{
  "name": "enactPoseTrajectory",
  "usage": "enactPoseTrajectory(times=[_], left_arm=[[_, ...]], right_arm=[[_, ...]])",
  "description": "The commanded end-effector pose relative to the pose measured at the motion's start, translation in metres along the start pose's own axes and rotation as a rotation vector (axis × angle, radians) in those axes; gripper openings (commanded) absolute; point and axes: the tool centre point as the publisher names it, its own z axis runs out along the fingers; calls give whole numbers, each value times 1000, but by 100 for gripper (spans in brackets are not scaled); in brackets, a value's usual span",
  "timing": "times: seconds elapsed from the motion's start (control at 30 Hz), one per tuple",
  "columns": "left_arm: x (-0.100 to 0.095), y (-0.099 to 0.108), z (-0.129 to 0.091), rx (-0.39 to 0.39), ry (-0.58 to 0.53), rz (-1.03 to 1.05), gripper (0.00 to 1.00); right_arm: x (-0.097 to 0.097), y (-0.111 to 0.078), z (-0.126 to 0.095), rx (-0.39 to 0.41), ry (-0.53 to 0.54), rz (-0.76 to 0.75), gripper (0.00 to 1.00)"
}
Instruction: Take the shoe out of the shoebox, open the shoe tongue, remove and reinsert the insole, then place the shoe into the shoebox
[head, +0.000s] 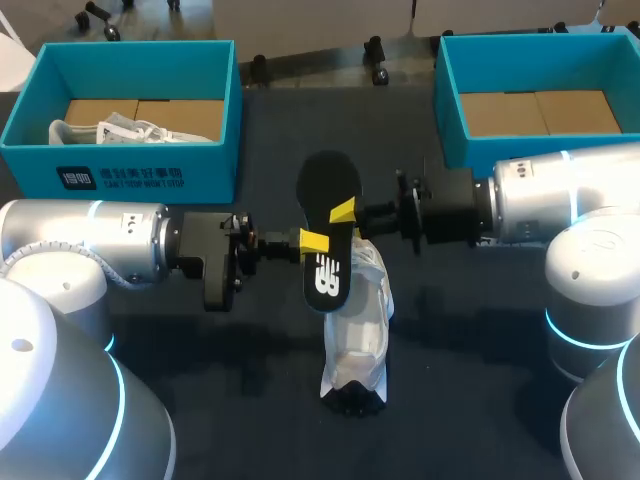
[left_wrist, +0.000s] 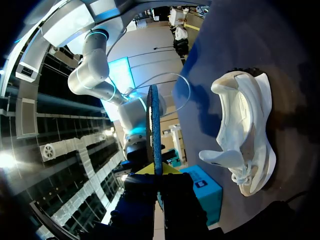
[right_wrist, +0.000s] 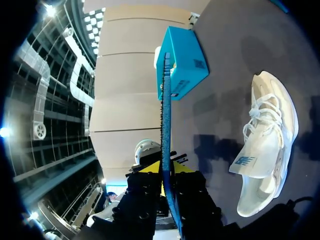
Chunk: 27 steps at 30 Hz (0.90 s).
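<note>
Pinching the flat black foam insole (head: 329, 195) mid-frame, left gripper (head: 315, 241) and right gripper (head: 343, 211) are both clamping it from opposite sides, right above the white mesh sneaker (head: 360, 320) lying on the dark table (head: 200, 380).

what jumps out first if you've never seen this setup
The black insole is held in the air over the middle of the table, clamped by the left tool and the right tool, which come in from opposite sides. Just under it a white shoe lies on the dark table. At the back stand two teal shoeboxes, and the left shoebox holds a second white shoe.
</note>
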Motion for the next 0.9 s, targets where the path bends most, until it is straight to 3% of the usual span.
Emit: enactPoseTrajectory(times=[0.03, 0.47, 0.7, 0.77, 0.9], left_arm=[[1, -1, 1, -4, -1, 2, 0], [1, -1, 1, -4, -1, 2, 0], [1, -1, 1, -4, -1, 2, 0], [1, -1, 1, -4, -1, 2, 0], [1, -1, 1, -4, -1, 2, 0]], right_arm=[[2, -1, 2, -3, -7, 1, 13], [2, -6, 2, -9, -3, 0, 18], [1, -7, 3, -17, -2, 0, 10], [0, -7, 3, -18, -1, -1, 0], [-1, -6, 4, -17, 3, -5, 0]])
